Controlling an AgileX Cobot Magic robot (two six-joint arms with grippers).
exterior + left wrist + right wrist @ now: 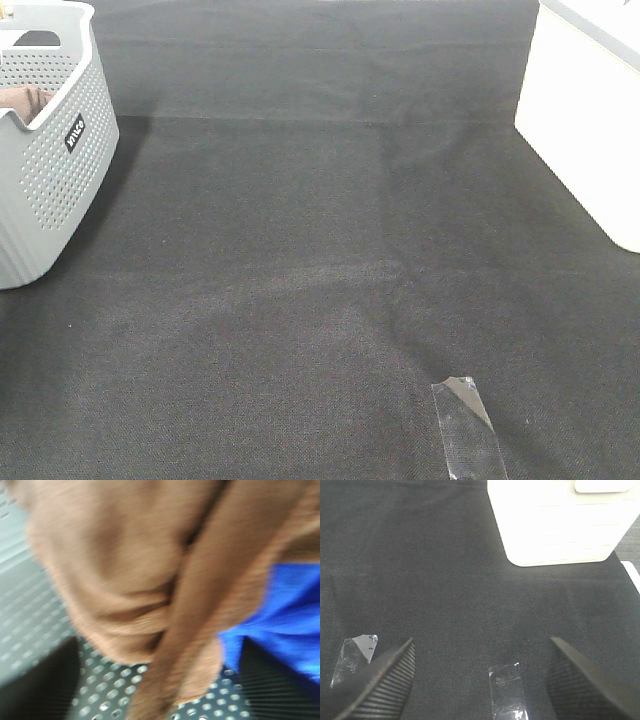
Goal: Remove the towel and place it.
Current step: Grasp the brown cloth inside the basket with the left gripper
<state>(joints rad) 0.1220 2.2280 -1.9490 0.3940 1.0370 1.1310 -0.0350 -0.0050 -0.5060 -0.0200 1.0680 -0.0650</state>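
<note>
The brown towel point(25, 100) lies bunched inside the grey perforated basket point(55, 170) at the far left, only a small part showing over the rim. Up close in the blurred left wrist view, the towel point(125, 565) fills most of the picture, and one fold hangs down between the dark fingers point(40, 685) of my left gripper point(160, 680). Its jaws stand wide apart on either side of the fold. My right gripper point(480, 665) is open over the black cloth with nothing between its fingers. Neither arm shows in the high view.
A blue cloth point(285, 615) lies beside the towel on the basket floor point(115, 695). A white box point(590, 120) stands at the back right. A strip of clear tape point(465, 425) sticks to the black table cover point(320, 250) near the front.
</note>
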